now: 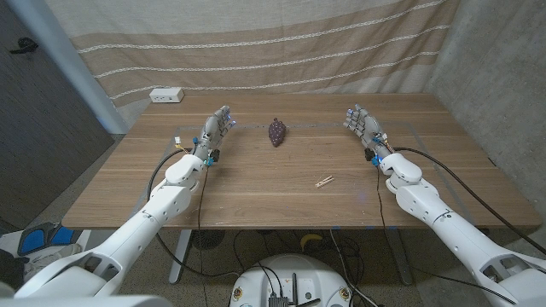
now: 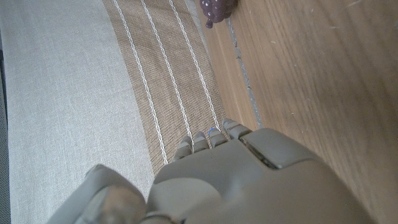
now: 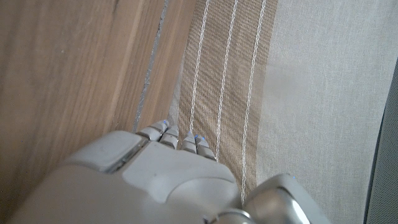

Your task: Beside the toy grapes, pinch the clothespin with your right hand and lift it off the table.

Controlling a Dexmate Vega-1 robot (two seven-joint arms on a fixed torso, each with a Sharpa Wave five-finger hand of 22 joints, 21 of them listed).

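A small wooden clothespin [image 1: 324, 182] lies on the table, right of centre and toward the front. The dark purple toy grapes [image 1: 276, 131] sit farther back near the middle, and they also show in the left wrist view [image 2: 216, 9]. My right hand [image 1: 362, 124] stands at the back right with fingers apart and nothing in it, well behind the clothespin; its back shows in the right wrist view [image 3: 155, 180]. My left hand [image 1: 218, 127] stands at the back left of the grapes, fingers apart and empty, its back seen in the left wrist view [image 2: 249, 180].
A white box [image 1: 167, 95] rests at the table's back left corner. A striped curtain [image 1: 256, 43] hangs behind the wooden table [image 1: 256, 196]. Thin tape lines mark the tabletop.
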